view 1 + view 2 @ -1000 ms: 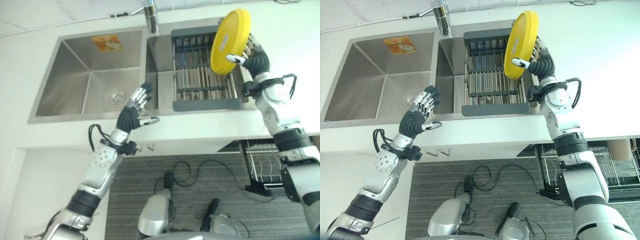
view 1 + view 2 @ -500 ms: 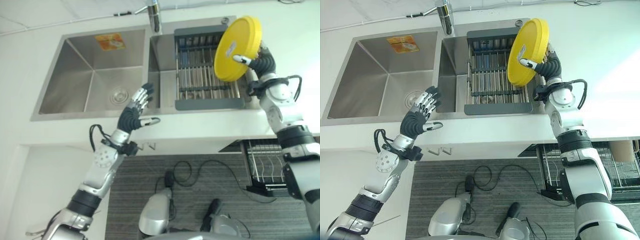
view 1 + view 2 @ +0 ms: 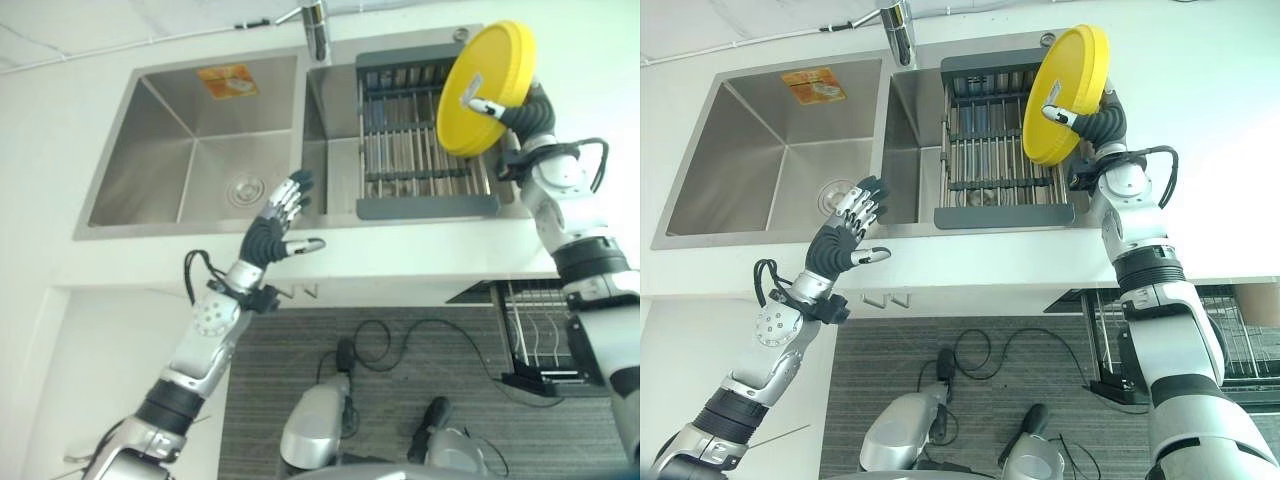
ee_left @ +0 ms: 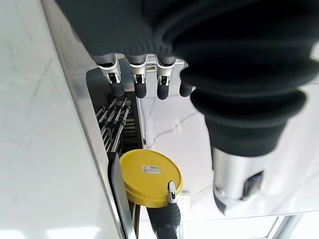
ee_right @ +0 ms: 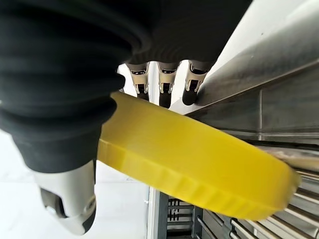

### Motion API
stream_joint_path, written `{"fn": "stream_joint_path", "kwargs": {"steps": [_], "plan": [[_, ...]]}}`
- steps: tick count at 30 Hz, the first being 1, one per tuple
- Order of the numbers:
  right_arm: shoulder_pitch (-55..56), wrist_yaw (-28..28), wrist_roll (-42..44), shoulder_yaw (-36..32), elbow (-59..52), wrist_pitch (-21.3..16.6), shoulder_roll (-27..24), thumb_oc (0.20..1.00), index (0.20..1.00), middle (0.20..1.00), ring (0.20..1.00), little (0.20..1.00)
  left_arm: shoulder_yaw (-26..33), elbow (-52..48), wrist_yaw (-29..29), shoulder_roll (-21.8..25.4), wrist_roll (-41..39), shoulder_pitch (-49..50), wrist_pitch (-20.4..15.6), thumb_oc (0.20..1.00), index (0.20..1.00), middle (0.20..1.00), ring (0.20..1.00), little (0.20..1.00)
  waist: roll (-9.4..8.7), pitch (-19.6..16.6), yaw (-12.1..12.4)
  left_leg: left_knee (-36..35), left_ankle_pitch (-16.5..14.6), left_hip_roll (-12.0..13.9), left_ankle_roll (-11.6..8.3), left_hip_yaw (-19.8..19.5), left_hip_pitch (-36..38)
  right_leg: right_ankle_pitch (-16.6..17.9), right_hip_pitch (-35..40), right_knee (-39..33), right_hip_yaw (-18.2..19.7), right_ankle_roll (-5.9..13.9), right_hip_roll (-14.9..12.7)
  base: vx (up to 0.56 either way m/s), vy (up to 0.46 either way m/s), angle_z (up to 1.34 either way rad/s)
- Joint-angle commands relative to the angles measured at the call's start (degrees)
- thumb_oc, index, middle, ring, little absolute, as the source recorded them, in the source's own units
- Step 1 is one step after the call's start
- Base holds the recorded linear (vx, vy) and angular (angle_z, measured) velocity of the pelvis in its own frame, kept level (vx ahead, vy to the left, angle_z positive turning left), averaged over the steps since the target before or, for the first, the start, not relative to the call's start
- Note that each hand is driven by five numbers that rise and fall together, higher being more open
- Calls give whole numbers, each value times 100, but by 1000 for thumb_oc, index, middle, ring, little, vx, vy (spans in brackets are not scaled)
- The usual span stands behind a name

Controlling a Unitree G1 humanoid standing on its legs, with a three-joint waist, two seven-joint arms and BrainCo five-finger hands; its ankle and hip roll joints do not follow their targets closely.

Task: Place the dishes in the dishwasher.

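A round yellow plate (image 3: 485, 88) stands tilted on edge above the right end of the grey dish rack (image 3: 420, 150) in the sink's right basin. My right hand (image 3: 1104, 120) holds it open-handed, thumb across its face and fingers behind its rim; the right wrist view has the plate (image 5: 199, 164) pinched under those fingers (image 5: 159, 84). My left hand (image 3: 275, 225) hovers open over the sink's front edge, fingers spread, holding nothing. In the left wrist view its fingers (image 4: 134, 84) point toward the rack and the far plate (image 4: 149, 178).
The steel left basin (image 3: 200, 150) has a drain and an orange sticker. A faucet (image 3: 316, 25) rises between the basins. White countertop surrounds the sink. Below the counter at the right, a pulled-out dishwasher wire rack (image 3: 1240, 340) shows over the grey floor.
My right hand has carried the yellow plate a little to the right over the rack's end. The whole view has shifted slightly. The left hand stays as it was.
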Motion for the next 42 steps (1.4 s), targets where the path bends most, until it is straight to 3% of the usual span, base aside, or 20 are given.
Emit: {"fn": "stream_joint_path", "kwargs": {"steps": [1, 3, 5, 19, 30, 34, 39, 42], "plan": [[-562, 141, -73, 265, -537, -37, -166, 1000, 1000, 1000, 1000, 1000, -50, -228, 61, -21, -180, -255, -388, 1000, 1000, 1000, 1000, 1000, -38, -85, 155, 798, -803, 139, -331, -358, -166, -199, -910, 1171, 315, -27, -393, 0, 0, 0], [-538, 142, -101, 281, -625, 28, -121, 956, 956, 956, 956, 956, -41, -227, 50, -34, -174, -249, -389, 1000, 1000, 1000, 1000, 1000, -43, -86, 149, 799, -800, 146, -333, -352, -164, -193, -913, 1170, 318, -28, -392, 0, 0, 0], [-503, 138, -213, 299, -704, 69, -61, 200, 200, 200, 200, 200, -36, -232, 42, -55, -163, -246, -374, 1000, 1000, 1000, 1000, 1000, -42, -85, 139, 792, -797, 155, -334, -334, -155, -194, -912, 1170, 321, -29, -390, 0, 0, 0], [-489, -363, -157, 229, -729, 77, 11, 200, 200, 200, 200, 200, -109, -212, 147, -112, -147, -311, -303, 1000, 1000, 1000, 1000, 1000, -31, -62, 88, 796, -810, 170, -325, -308, -146, -172, -956, 1180, 368, -21, -402, 0, 0, 0], [-65, -611, 1517, -172, -1201, -27, 478, 200, 200, 200, 200, 200, -145, -231, 251, -205, -76, -237, -259, 1000, 1000, 1000, 1000, 1000, -6, -134, -14, 654, -790, 185, -309, -201, -15, -159, -882, 1113, 406, -3, -419, -2, 13, -1], [285, -592, 2863, -368, -1883, -310, 913, 200, 200, 200, 200, 200, -90, -309, 226, -244, -28, -114, -210, 1000, 1000, 1000, 1000, 1000, -6, -238, -52, 495, -735, 197, -306, -150, 60, -160, -795, 1016, 406, 11, -398, 0, -1, -4], [707, -727, 3747, -423, -2756, -751, 1358, 200, 200, 200, 200, 200, -93, -268, 257, -313, 60, 36, -123, 1000, 1000, 1000, 1000, 1000, -47, -407, -109, 434, -740, 209, -287, -90, 176, -132, -645, 880, 395, 23, -384, 20, -10, -4], [908, -820, 3856, -463, -3181, -1086, 1517, 200, 200, 200, 200, 200, -74, -263, 241, -313, 87, 178, -101, 1000, 1000, 1000, 1000, 1000, -92, -559, -143, 386, -755, 227, -277, -31, 270, -108, -526, 762, 391, 39, -359, 8, -9, -1]]}}
